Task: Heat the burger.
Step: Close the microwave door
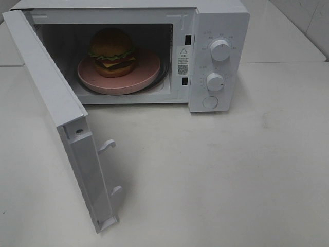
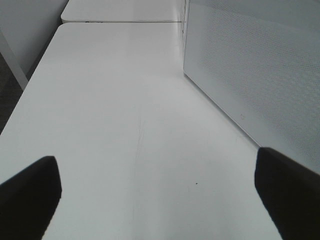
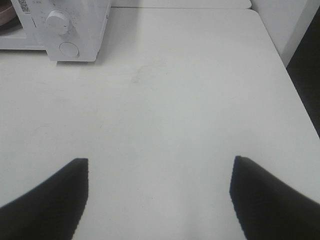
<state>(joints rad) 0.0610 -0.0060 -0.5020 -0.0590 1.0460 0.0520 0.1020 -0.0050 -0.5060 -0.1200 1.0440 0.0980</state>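
Where wrist cameras see table (image 2: 125,100), overhead shows the burger (image 1: 112,51) (plated) in microwave (image 1: 222,25).

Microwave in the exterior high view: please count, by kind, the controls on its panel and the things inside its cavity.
knobs: 2
push button: 1
burger: 1
pink plate: 1
Total: 5

This looks like a test-room mock-up of a kitchen. A white microwave (image 1: 231,67) holding the burger (image 1: 112,51) stands on plain white worktops (image 1: 231,170) pushed together, by a tiled wall (image 1: 308,20).
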